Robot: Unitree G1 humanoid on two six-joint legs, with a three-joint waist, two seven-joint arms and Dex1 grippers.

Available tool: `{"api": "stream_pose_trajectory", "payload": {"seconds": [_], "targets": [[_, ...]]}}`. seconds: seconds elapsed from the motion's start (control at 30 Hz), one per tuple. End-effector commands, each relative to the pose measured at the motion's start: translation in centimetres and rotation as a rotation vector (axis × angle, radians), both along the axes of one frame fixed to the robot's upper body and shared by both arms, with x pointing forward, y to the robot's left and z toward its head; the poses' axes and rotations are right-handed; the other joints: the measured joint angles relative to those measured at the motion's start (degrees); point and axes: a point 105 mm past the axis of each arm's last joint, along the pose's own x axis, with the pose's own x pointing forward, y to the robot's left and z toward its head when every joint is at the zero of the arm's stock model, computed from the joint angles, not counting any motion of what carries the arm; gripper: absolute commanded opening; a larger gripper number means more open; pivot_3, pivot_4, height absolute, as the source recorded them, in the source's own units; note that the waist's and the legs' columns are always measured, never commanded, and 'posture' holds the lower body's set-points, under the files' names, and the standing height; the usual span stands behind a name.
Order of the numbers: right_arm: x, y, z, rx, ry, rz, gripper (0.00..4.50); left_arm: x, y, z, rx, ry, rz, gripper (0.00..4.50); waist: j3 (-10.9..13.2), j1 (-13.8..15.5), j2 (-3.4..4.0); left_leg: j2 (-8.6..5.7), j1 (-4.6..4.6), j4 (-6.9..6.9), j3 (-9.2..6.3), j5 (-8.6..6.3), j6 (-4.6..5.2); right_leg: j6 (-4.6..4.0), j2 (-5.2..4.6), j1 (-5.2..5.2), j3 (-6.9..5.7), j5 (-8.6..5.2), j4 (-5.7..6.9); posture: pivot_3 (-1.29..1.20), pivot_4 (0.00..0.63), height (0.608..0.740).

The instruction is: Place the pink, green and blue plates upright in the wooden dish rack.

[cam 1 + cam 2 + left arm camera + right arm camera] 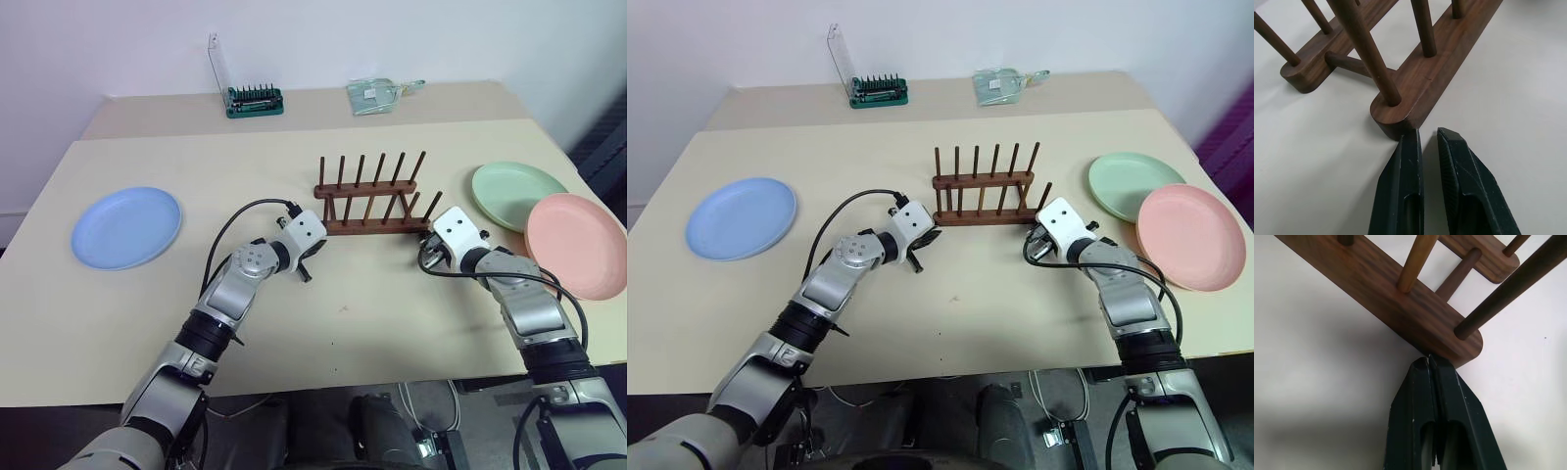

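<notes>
Beige table (pixel 392 323) bearing a blue plate (pixel 126 227) at left and green plate (pixel 516 195) and pink plate (pixel 576 243) at right. Empty wooden rack (pixel 370 201) stands centrally. Left gripper (pixel 1427 139), fingers nearly together, and right gripper (pixel 1428 360), fingers together, meet its near rail's opposite ends.

Both arms are built of silver-grey metal segments joined by black rings and round joint housings. The left arm (pixel 230 294) has a disc-shaped grey joint cover near the wrist with small dark screw holes around its face. Each wrist ends in a white, boxy block. A black cable loops out from the left forearm and plugs into the top of its white block; a similar black cable curls beside the right arm (pixel 524 304) near its wrist. The left gripper (pixel 1429 142) and the right gripper (pixel 1429 363) each have two matte black, tapered fingers with ribbed inner faces.
</notes>
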Motion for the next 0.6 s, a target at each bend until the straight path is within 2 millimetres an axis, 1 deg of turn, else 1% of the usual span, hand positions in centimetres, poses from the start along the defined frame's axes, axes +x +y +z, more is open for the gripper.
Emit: {"api": "stream_pose_trajectory", "payload": {"seconds": [0.03,0.07,0.1,0.17,0.23,0.3,0.33,0.4,0.43,0.5,0.6], "targets": [[-2.4,-2.0,5.5,0.004,-0.12,-0.009,1.28,-3.2,-0.7,0.5,-0.094,0.059,-0.17,0.47,-0.01,0.29,0.05,0.0,-0.07,-0.01,-0.01,0.0,0.0,0.0,-0.01,-0.07,0.0,0.0,-0.01,0.0,0.15,0.74],[-3.8,-2.9,7.0,-0.001,-0.136,-0.035,1.71,-4.5,-1.3,1.3,-0.154,0.087,-0.252,0.47,0.0,0.41,0.11,-0.01,-0.26,-0.03,-0.03,0.0,0.0,0.0,-0.04,-0.25,0.0,0.0,-0.02,0.0,0.15,0.74],[-4.9,-3.3,7.9,-0.01,-0.142,-0.054,2.24,-5.5,-1.6,1.9,-0.192,0.106,-0.308,0.47,0.01,0.31,0.11,-0.02,-0.34,-0.07,-0.04,-0.03,0.05,0.0,-0.06,-0.32,0.0,0.0,-0.03,0.0,0.15,0.74],[-6.0,-3.6,8.6,-0.02,-0.138,-0.075,3.25,-6.3,-1.7,2.4,-0.219,0.128,-0.349,0.47,0.04,0.24,0.07,-0.04,-0.39,-0.07,-0.02,-0.05,0.08,0.0,-0.09,-0.35,0.0,0.0,-0.09,0.0,0.15,0.74],[-7.9,-4.4,9.2,-0.05,-0.14,-0.132,4.18,-7.8,-1.7,2.8,-0.242,0.182,-0.455,0.47,0.04,0.22,0.06,-0.03,-0.24,-0.02,0.0,-0.05,0.08,0.0,-0.08,-0.18,0.0,0.0,-0.12,0.0,0.15,0.74],[-9.1,-5.1,9.5,-0.077,-0.138,-0.177,4.18,-8.7,-1.7,2.8,-0.24,0.214,-0.521,0.47,0.02,0.21,0.07,0.05,-0.13,-0.03,-0.02,-0.22,0.37,0.0,-0.02,-0.07,-0.03,0.0,-0.07,0.0,0.15,0.74],[-9.7,-5.9,9.0,-0.047,-0.12,-0.242,4.18,-9.1,-1.7,2.8,-0.224,0.21,-0.564,0.47,0.01,0.2,0.09,0.05,-0.12,-0.04,-0.01,-0.22,0.38,0.0,-0.01,-0.07,-0.03,0.0,-0.06,0.0,0.15,0.74],[-11.1,-7.4,7.0,-0.073,-0.048,-0.338,4.18,-9.6,-1.9,3.1,-0.234,0.225,-0.626,0.47,0.01,0.25,0.09,0.04,-0.11,-0.03,0.02,-0.22,0.38,0.0,-0.02,-0.07,-0.01,0.0,-0.06,0.0,0.15,0.74],[-11.5,-7.9,6.4,-0.086,-0.026,-0.364,4.18,-9.8,-2.0,3.2,-0.241,0.232,-0.645,0.47,0.02,0.35,0.08,0.03,-0.11,-0.03,0.05,-0.22,0.38,0.0,-0.02,-0.07,0.0,0.0,-0.06,0.0,0.15,0.74],[-11.7,-8.9,5.4,-0.078,-0.011,-0.432,4.18,-9.7,-2.3,3.7,-0.247,0.21,-0.667,0.47,0.02,0.24,0.08,0.02,-0.13,-0.01,0.05,-0.21,0.36,0.0,-0.03,-0.06,0.0,0.0,-0.08,0.0,0.15,0.74],[-11.2,-10.3,4.4,-0.096,-0.02,-0.495,4.18,-9.4,-2.7,3.9,-0.252,0.198,-0.666,0.47,0.01,0.15,0.08,0.01,-0.12,0.02,0.11,-0.2,0.36,0.0,-0.04,-0.07,0.02,0.0,-0.06,0.0,0.15,0.74]]}}
